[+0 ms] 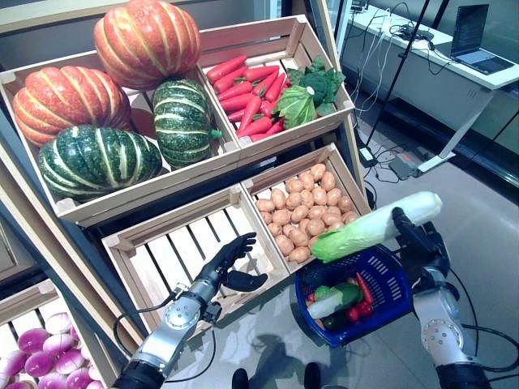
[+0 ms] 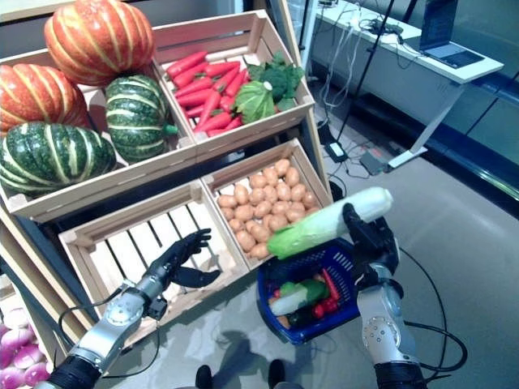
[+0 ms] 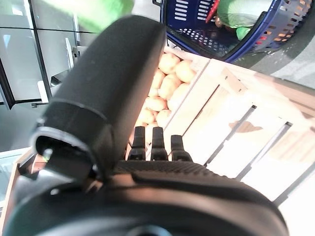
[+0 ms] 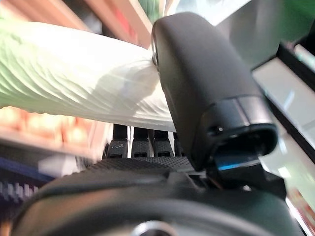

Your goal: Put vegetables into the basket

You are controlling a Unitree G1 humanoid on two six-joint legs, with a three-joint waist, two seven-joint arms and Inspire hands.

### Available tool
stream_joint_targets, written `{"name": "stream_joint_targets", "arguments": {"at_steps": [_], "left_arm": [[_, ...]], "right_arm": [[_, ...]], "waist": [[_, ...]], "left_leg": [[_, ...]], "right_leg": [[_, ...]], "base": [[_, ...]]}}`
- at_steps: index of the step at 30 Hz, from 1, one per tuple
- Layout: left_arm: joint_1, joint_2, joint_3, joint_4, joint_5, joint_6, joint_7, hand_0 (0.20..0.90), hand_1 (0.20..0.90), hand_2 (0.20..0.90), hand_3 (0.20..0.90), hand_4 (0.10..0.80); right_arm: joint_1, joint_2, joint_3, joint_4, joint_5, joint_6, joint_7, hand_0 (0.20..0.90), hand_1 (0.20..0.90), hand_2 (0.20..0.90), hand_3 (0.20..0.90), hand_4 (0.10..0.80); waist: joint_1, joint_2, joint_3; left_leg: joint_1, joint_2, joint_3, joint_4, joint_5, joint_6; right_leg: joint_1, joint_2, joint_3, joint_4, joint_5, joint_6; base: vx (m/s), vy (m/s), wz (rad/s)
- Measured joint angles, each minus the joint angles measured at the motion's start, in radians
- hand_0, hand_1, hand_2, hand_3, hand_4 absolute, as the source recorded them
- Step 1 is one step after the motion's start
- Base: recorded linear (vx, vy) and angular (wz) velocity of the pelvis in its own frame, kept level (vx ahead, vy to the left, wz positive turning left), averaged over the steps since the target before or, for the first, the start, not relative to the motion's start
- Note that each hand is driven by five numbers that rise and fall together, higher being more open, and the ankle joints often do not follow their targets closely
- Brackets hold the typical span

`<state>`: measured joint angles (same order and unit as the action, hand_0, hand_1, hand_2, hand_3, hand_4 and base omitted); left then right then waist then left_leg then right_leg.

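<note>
While above basket (image 1: pixel 381 284), cabbage (image 1: pixel 377 227) in right hand (image 1: pixel 413 239)

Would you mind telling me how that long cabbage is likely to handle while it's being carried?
The cabbage juts sideways from the right hand without sagging, so it is probably stiff. Held near its white end, it may lever downward. Being round, it would likely roll if set across the basket.

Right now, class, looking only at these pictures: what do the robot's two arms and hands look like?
Both arms are silver-grey metal tubes with round joint housings. The left hand and the right hand are dark, almost black, with jointed fingers and a thick thumb. The wrist views show ribbed black fingers and a smooth, rounded thumb casing.
</note>
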<state>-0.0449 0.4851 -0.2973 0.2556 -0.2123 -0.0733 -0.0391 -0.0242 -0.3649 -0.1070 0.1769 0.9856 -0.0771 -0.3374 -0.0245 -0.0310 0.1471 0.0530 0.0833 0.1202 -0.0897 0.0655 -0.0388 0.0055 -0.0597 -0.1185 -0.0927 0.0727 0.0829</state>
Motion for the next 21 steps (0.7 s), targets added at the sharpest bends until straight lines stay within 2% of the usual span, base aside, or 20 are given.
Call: {"name": "stream_joint_targets", "arguments": {"at_steps": [8, 13, 16, 21], "left_arm": [[0.01, 0.007, 0.05, -0.024, -0.04, 0.0, -0.001, 0.9, 0.9, 0.9, 0.9, 0.8], [0.009, 0.033, 0.062, -0.071, -0.079, 0.0, -0.002, 0.9, 0.9, 0.9, 0.9, 0.8], [-0.002, 0.049, 0.08, -0.107, -0.079, -0.003, 0.008, 0.9, 0.9, 0.9, 0.9, 0.8], [-0.109, 0.058, 0.077, -0.111, -0.079, -0.03, 0.042, 0.9, 0.9, 0.9, 0.9, 0.8]], "right_arm": [[0.037, 0.002, -0.01, 0.177, 0.0, -0.028, -0.088, 0.3, 0.3, 0.3, 0.3, 0.4], [0.039, 0.004, -0.01, 0.304, 0.009, -0.05, -0.097, 0.3, 0.3, 0.3, 0.3, 0.4], [0.021, 0.003, -0.007, 0.352, 0.064, -0.078, -0.096, 0.3, 0.3, 0.3, 0.3, 0.4], [-0.098, 0.003, 0.019, 0.452, 0.132, -0.109, -0.092, 0.3, 0.3, 0.3, 0.3, 0.4]], "waist": [[0.001, -0.02, 0.013], [0.014, -0.033, 0.036], [0.02, -0.035, 0.074], [0.05, -0.024, 0.194]], "left_leg": [[-0.013, 0.0, -0.002, 0.0, -0.001, 0.0], [-0.034, 0.001, -0.005, 0.0, 0.001, -0.001], [-0.067, 0.002, -0.014, 0.001, 0.011, -0.004], [-0.129, 0.004, -0.036, 0.008, 0.036, -0.011]], "right_leg": [[-0.012, 0.001, -0.003, 0.0, 0.0, 0.0], [-0.03, 0.002, -0.008, 0.0, 0.002, 0.0], [-0.059, 0.005, -0.016, 0.003, 0.011, -0.004], [-0.107, 0.014, -0.033, 0.004, 0.032, -0.016]], "base": [[0.015, -0.021, 0.0], [-0.119, -0.088, 0.02], [-0.188, -0.093, 0.08], [-0.155, -0.151, 0.11]]}}
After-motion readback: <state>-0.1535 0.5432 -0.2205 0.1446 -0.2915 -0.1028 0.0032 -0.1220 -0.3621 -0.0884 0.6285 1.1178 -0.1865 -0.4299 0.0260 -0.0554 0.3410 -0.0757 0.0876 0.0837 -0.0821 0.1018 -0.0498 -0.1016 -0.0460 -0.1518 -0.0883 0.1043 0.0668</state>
